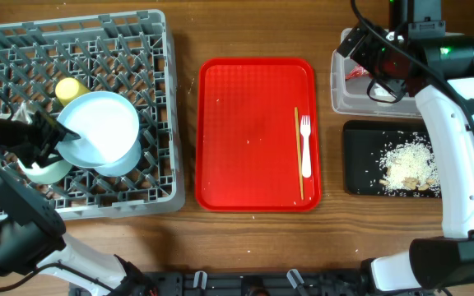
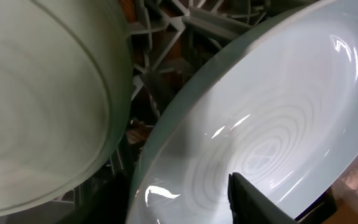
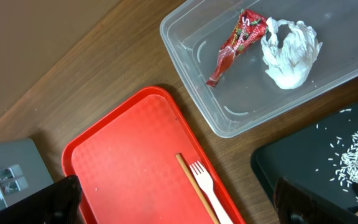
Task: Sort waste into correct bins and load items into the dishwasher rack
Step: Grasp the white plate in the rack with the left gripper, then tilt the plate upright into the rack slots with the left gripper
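One plate [image 1: 101, 130] stood in rack [image 1: 142, 49]; I couldn't tell left gripper [image 1: 44, 136] hold, right gripper [image 3: 182, 202] gaped empty. I judged it needed seating between pegs.

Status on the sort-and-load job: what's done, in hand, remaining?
Done: red wrapper and napkin lie in the clear tub, rice in the black tray; yellow cup and green bowl sit in the rack. In hand: left pincer at the plate in the rack, grip unclear; right pincer open, empty. Remaining: fork and a wooden stick on the red tray.
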{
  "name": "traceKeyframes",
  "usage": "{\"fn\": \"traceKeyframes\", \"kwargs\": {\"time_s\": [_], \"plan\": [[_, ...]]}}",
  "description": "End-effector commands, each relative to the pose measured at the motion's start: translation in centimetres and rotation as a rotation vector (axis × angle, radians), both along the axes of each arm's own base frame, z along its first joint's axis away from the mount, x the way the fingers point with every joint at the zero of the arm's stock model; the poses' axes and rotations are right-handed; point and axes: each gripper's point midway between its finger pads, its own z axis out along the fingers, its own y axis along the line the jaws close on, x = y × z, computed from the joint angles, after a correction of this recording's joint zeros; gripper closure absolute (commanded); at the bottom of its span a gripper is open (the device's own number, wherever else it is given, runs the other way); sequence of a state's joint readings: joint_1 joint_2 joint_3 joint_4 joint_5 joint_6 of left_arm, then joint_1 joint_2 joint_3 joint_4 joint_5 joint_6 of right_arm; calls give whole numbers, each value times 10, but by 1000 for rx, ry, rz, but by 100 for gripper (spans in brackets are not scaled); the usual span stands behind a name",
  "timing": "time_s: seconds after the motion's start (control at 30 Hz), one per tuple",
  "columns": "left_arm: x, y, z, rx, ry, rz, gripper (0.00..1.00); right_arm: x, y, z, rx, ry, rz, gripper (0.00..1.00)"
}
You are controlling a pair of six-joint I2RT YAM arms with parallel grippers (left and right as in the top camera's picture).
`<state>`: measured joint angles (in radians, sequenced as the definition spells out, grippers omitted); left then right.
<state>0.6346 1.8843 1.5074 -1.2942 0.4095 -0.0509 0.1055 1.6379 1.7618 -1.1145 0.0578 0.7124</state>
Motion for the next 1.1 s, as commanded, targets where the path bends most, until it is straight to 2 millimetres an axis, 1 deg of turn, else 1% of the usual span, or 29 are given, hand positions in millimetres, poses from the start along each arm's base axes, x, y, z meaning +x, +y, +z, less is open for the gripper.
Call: {"fn": "traceKeyframes", "kwargs": {"time_s": [0.0, 0.1, 0.2, 0.27, 0.3, 0.43, 0.47, 0.5, 0.53, 0.7, 0.8, 0.83, 0.9, 0.97, 1.07], "plan": [[0, 0, -5, 9, 17, -2, 57, 2, -4, -3, -23, 4, -11, 0], [1, 3, -6, 27, 14, -2, 60, 2, -4, -3, -23, 5, -11, 0], [7, 7, -7, 43, -7, 2, 61, 2, -4, -3, -23, 5, -11, 0], [11, 10, -7, 55, -24, 6, 65, 2, -4, -3, -23, 5, -11, 0], [12, 10, -7, 57, -27, 6, 70, 2, -4, -3, -23, 5, -11, 0], [16, 14, -7, 72, -47, 6, 75, 2, -4, -3, -23, 5, -11, 0], [17, 15, -7, 75, -52, 6, 78, 2, -4, -3, -23, 5, -11, 0], [18, 15, -7, 77, -54, 6, 88, 2, -4, -3, -23, 5, -11, 0], [18, 15, -7, 78, -55, 6, 94, 2, -4, -3, -23, 5, -11, 0], [15, 22, -7, 107, -21, 58, 96, 2, -4, -3, -23, 4, -11, 0], [17, 27, 5, 142, -34, 83, 96, 2, -4, -3, -23, 5, -11, 0], [16, 32, 16, 178, -38, 104, 96, 2, -4, -3, -23, 5, -11, 0], [19, 34, 34, 207, -77, 107, 96, 2, -4, -3, -23, 5, -11, 0], [21, 36, 57, 241, -130, 112, 96, 2, -4, -3, -23, 5, -11, 0], [26, 33, 103, 308, -247, 130, 96, 2, -4, -3, -23, 5, -11, 0]]}}
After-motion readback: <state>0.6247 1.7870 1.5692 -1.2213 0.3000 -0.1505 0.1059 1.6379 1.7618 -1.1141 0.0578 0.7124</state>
